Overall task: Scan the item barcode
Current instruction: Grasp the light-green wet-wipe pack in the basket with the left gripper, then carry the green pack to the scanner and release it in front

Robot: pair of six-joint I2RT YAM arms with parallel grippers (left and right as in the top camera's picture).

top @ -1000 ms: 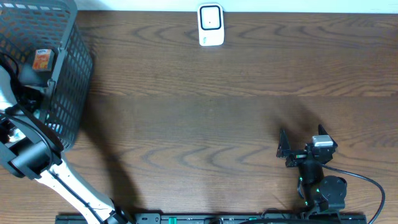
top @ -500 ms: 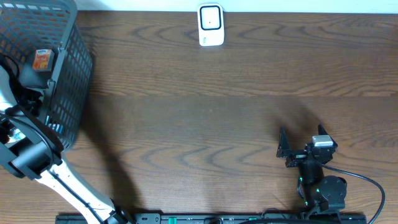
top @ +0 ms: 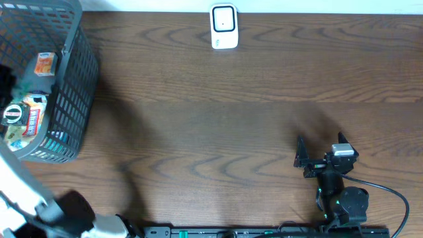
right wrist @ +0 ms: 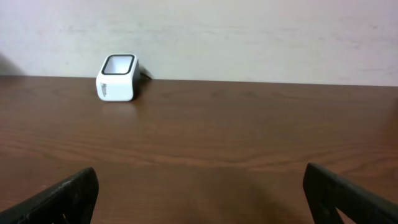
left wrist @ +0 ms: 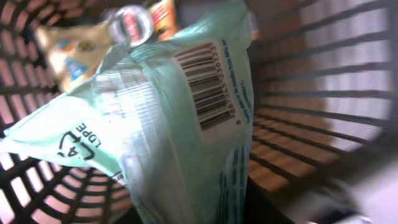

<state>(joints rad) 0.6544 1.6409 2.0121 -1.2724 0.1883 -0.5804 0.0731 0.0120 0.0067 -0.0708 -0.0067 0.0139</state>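
Observation:
A pale green packet (left wrist: 186, 124) fills the left wrist view, tilted, with its barcode (left wrist: 210, 87) facing the camera. It rises from the bottom edge where my left gripper's jaws sit; they are shut on it, and the fingers are hidden behind it. In the overhead view the left arm (top: 20, 192) shows, at the bottom left. The white scanner (top: 224, 26) (right wrist: 116, 78) stands at the table's far edge. My right gripper (top: 322, 148) (right wrist: 202, 193) rests open near the front right, with nothing between its fingers.
A grey mesh basket (top: 76, 86) (left wrist: 311, 93) stands at the far left. It holds an orange packet (top: 45, 63), a red-capped item (top: 13, 114) (left wrist: 127, 25) and other packets. A brown wooden table (top: 218, 119) stretches between the basket, the scanner and the right arm.
The left arm has lifted up from the basket toward the left edge of the overhead view, uncovering the items inside. The right arm has not moved.

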